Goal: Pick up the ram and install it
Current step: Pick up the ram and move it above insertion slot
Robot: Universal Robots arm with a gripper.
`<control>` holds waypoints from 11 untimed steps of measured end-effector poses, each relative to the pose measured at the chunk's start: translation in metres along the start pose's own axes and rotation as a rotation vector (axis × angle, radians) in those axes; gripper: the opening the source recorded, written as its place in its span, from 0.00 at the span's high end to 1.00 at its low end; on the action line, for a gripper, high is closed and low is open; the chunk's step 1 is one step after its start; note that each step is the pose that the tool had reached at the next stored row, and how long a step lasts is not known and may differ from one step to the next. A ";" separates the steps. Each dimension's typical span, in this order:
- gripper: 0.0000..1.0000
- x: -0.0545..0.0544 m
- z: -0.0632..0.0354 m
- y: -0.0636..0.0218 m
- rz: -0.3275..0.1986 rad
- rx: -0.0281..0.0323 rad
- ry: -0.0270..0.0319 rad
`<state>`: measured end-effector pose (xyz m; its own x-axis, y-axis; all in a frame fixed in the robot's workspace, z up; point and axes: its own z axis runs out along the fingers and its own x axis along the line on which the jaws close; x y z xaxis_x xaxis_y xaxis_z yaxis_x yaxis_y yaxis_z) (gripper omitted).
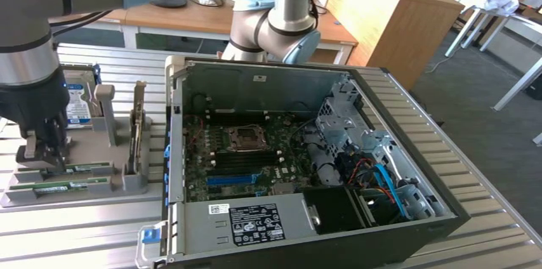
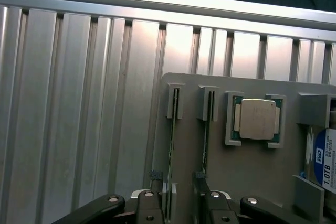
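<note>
Gripper point(image 2: 178, 184): part open, jaws either side of the ram point(image 2: 171, 129).
Holder point(image 2: 252, 177): grey, on the tabletop point(image 2: 79, 103), carries the ram on edge.

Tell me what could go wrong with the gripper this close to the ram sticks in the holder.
1. The open gripper is lined up on the ram, but one of its fingers looks level with the second stick beside it and could strike or catch that one.
2. The ram stands on its thin edge in the gray holder; an off-centre grip might tilt and jam it.
</note>
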<state>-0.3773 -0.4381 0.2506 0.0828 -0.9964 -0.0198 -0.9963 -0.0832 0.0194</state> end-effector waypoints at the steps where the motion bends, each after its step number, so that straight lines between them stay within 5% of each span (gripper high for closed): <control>1: 0.64 0.000 0.0015 0.0000 0.000 0.0001 -0.0001; 11: 0.64 0.001 0.0148 -0.0003 0.000 0.0002 -0.0001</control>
<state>-0.3772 -0.4384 0.2358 0.0828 -0.9964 -0.0199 -0.9963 -0.0832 0.0192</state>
